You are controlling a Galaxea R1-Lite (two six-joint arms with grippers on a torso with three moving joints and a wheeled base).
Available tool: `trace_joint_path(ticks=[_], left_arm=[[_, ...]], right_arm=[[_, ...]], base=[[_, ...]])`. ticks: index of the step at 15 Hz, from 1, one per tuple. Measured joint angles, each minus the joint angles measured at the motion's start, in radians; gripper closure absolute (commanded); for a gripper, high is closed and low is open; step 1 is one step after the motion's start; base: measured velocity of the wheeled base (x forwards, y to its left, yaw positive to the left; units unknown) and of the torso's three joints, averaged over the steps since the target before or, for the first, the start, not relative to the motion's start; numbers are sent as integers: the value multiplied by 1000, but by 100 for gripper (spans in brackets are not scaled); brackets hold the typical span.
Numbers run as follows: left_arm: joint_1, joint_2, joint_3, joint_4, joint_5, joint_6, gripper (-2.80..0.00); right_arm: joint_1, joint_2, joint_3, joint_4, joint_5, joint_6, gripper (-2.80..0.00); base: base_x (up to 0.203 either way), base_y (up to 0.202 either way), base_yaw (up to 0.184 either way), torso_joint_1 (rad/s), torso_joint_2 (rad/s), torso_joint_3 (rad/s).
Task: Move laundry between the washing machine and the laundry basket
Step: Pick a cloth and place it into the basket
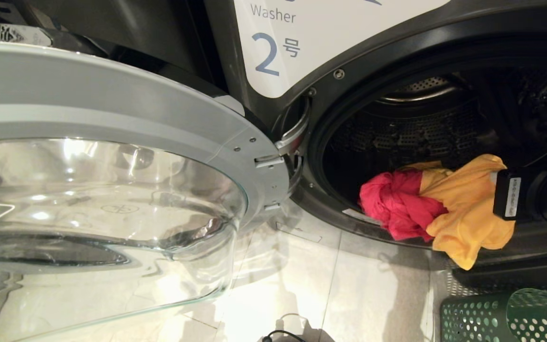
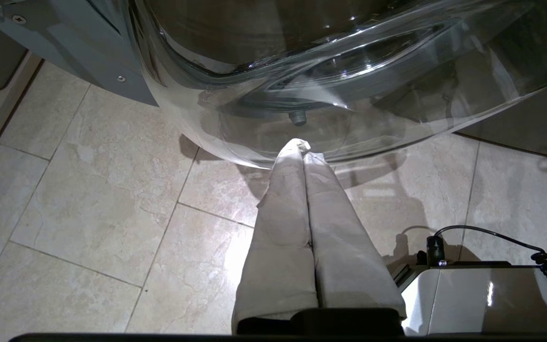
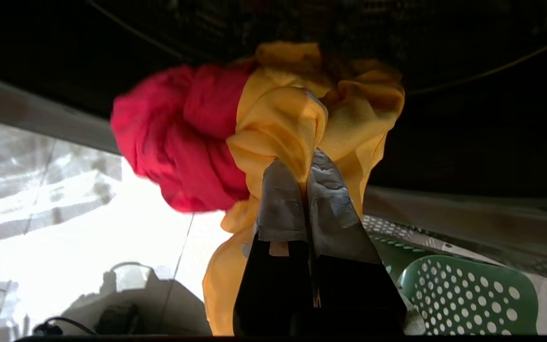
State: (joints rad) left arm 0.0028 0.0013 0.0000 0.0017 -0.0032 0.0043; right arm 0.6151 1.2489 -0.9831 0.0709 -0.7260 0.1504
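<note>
While the right gripper (image 3: 307, 159) is clamped on the yellow garment (image 1: 468, 209) at the washing machine (image 1: 349, 61) mouth, the red garment (image 1: 399, 204) hangs tangled beside it: unloading is under way. Next, I judge, carry both over the laundry basket (image 1: 473, 316) below the opening. The left gripper (image 2: 303, 147) idles closed and empty under the glass door (image 1: 112, 199).

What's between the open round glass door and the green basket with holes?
In the head view, only pale floor tiles lie between the glass door and the laundry basket. A black cable peeks in at the bottom edge.
</note>
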Motion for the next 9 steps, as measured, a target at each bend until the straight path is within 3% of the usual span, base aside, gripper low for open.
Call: trace_joint_path(ticks=[9], left_arm=[[0, 0, 0, 1, -1, 3, 0]], right_arm=[[7, -29, -97, 95, 19, 11, 0]], base=[[0, 0, 0, 0, 0, 0]])
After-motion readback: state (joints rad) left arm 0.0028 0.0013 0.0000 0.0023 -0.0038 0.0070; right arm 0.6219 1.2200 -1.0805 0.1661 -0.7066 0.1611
